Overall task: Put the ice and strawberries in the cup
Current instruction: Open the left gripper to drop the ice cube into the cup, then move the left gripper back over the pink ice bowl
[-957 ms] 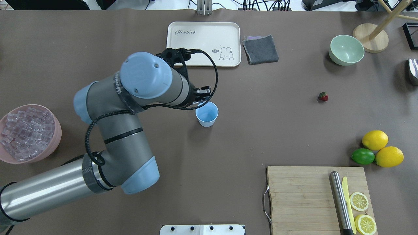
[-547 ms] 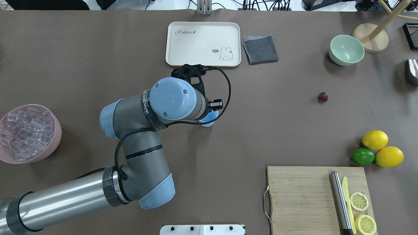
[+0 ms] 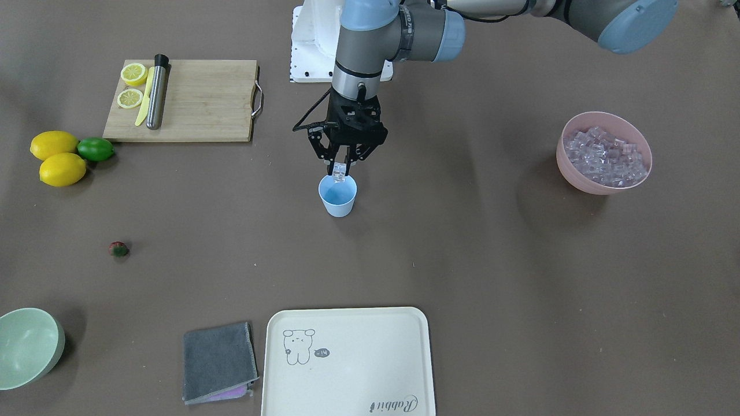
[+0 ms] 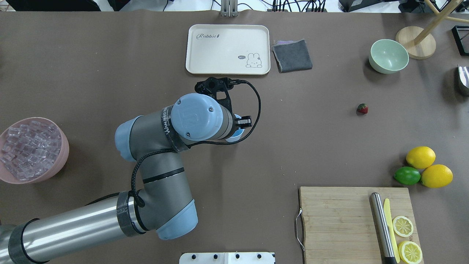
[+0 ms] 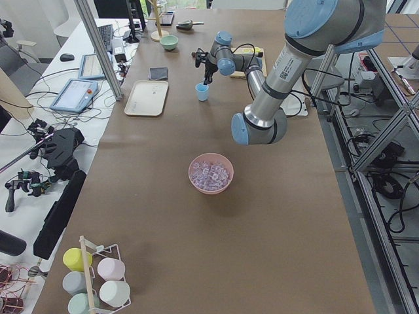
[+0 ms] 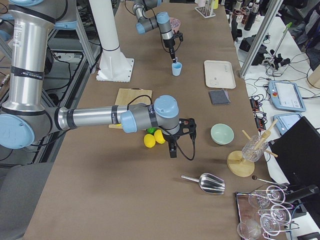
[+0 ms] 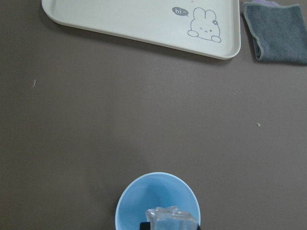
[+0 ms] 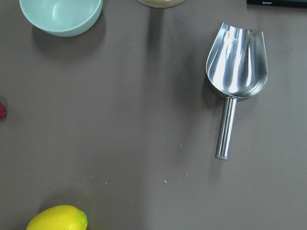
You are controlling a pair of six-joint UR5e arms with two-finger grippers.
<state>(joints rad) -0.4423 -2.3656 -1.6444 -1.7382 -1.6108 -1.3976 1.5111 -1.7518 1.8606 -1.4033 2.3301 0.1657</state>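
Note:
The light blue cup (image 3: 337, 197) stands upright mid-table. Just above its rim, my left gripper (image 3: 341, 168) points down and is shut on a clear ice cube (image 3: 339, 169). In the left wrist view the ice cube (image 7: 170, 218) hangs over the near edge of the cup (image 7: 144, 196). From overhead my wrist covers all but a sliver of the cup (image 4: 239, 134). More ice fills the pink bowl (image 3: 578, 173). The strawberry (image 3: 118, 249) lies alone on the table, far from the cup. My right gripper (image 6: 171, 150) hovers by the lemons; I cannot tell if it is open.
A cream tray (image 4: 228, 49) and grey cloth (image 4: 292, 55) lie beyond the cup. A pale green bowl (image 4: 388, 56), two lemons and a lime (image 4: 407, 175), and a cutting board (image 4: 340, 223) with knife and lemon slices lie on the right. A metal scoop (image 8: 235, 72) lies near my right gripper.
My left arm has swung right and toward the robot with the ice cube. It now hangs over the cup and hides most of it from overhead.

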